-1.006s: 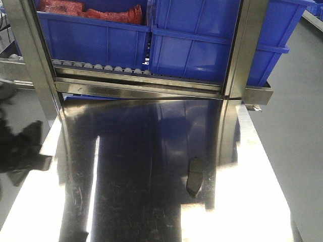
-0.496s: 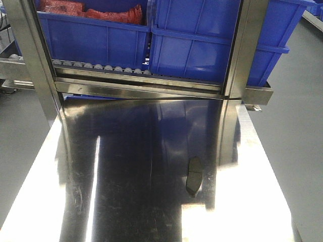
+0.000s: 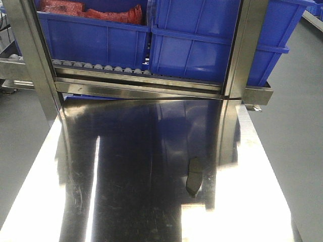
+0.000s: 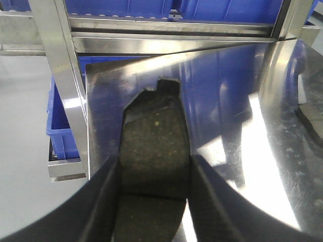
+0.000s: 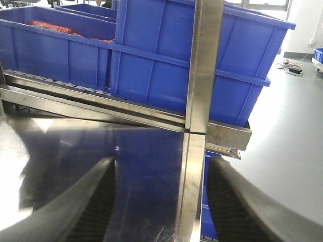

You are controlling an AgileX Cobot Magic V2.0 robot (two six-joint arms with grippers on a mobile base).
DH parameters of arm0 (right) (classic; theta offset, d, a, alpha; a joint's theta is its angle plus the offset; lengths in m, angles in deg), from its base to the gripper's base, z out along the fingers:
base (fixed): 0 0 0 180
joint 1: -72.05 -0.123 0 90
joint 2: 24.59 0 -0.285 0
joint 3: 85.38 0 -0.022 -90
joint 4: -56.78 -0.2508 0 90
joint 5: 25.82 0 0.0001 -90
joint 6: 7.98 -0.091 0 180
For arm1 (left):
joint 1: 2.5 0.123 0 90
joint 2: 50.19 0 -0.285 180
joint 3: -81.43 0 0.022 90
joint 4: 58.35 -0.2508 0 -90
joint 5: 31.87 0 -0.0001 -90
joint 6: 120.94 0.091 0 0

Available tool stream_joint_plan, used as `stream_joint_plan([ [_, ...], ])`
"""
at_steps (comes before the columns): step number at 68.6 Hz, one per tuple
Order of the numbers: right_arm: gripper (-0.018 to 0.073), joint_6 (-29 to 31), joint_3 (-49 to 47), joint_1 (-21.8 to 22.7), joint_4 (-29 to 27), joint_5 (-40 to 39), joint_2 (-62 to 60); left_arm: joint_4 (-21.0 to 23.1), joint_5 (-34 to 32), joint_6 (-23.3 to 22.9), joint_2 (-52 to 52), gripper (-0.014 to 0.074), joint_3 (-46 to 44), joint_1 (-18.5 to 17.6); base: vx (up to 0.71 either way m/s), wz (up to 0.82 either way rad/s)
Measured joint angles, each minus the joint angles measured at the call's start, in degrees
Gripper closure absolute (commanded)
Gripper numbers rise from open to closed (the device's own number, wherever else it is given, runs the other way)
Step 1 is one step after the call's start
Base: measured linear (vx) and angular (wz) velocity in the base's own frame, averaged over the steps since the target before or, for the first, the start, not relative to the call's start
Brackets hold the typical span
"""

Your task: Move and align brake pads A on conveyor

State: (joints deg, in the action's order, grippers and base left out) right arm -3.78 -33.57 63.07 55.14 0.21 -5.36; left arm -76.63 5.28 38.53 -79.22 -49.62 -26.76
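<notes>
Left gripper (image 4: pixel 154 164) clenched on one brake pad (image 4: pixel 154 126) by the table's (image 3: pixel 126 161) left edge. Second pad (image 3: pixel 194 176) lies right of the table's middle. Right gripper (image 5: pixel 159 174) spread, empty. Conveyor in view; most work likely remains.

We are in a factory workshop: blue plastic bins (image 3: pixel 192 50) on metal rollers (image 3: pixel 101 67), a steel table (image 3: pixel 131 176), a grey floor (image 3: pixel 298 141).

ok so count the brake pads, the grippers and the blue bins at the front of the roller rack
brake pads: 2, one pad held in the left gripper, one pad lying on the steel table
grippers: 2, the left gripper and the right gripper, which is open and empty
blue bins: 3, one on the left and two stacked on the right
total: 7
</notes>
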Motion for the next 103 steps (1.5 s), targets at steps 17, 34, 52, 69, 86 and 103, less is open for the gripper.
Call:
stream_joint_plan([
  [17,0.0159,0.0,0.0,0.0,0.0,0.0,0.0,0.0,0.0,0.0,0.0,0.0603,0.0,0.0,0.0,0.0],
  [34,0.0159,0.0,0.0,0.0,0.0,0.0,0.0,0.0,0.0,0.0,0.0,0.0603,0.0,0.0,0.0,0.0],
  [52,0.0159,0.0,0.0,0.0,0.0,0.0,0.0,0.0,0.0,0.0,0.0,0.0603,0.0,0.0,0.0,0.0],
  [69,0.0159,0.0,0.0,0.0,0.0,0.0,0.0,0.0,0.0,0.0,0.0,0.0603,0.0,0.0,0.0,0.0],
  [86,0.0159,0.0,0.0,0.0,0.0,-1.0,0.0,0.0,0.0,0.0,0.0,0.0603,0.0,0.0,0.0,0.0],
  [103,0.0159,-2.6,-1.2,0.0,-2.0,-2.2,3.7,0.0,0.0,0.0,0.0,0.0603,0.0,0.0,0.0,0.0],
])
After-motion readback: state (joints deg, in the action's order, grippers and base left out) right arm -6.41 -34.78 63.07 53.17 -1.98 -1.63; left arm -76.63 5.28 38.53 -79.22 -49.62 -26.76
